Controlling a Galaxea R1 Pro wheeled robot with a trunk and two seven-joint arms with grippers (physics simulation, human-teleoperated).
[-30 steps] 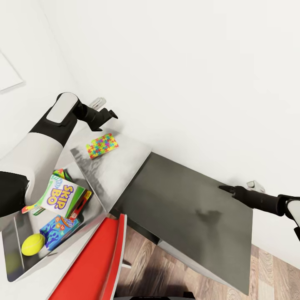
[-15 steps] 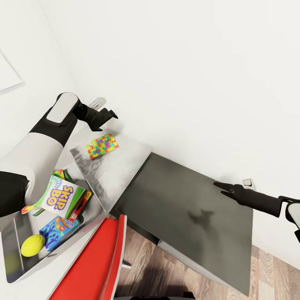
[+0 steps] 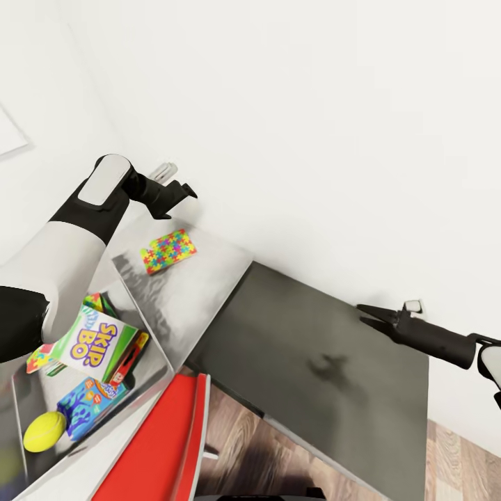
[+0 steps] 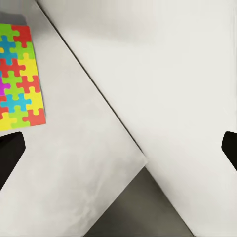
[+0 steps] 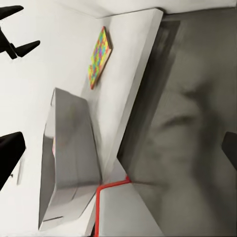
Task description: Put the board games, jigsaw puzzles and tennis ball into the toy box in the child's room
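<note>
1. Puzzle (image 3: 169, 250) lies flat on surface (image 3: 202, 278), just beyond toy box (image 3: 149, 348).
2. Left claw (image 3: 182, 189) hovers near puzzle, open, empty; right claw (image 3: 372, 314) open, well apart.
3. Likely next: descend, grip puzzle.

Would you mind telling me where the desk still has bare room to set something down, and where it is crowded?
The dark grey cabinet top is bare from the light grey desk's edge across to the right gripper. The light grey top is free between the jigsaw puzzle and that edge. The toy box is crowded: Skip-Bo box, blue game box, tennis ball.
</note>
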